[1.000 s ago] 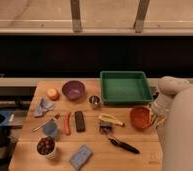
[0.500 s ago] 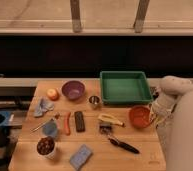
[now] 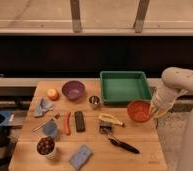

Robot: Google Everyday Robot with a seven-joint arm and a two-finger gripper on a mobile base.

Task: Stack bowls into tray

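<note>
Shifted slightly, orange bowl [image 3: 138, 111] sits against the half-hidden hand [image 3: 153, 110]; its rim is gripped.

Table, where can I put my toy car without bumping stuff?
Bare wood lies in the front right corner, below the orange bowl and past the black brush. The green tray is empty too. The left side, around the blue cup and white cup, is crowded. The gripper holds the orange bowl's right rim.
</note>
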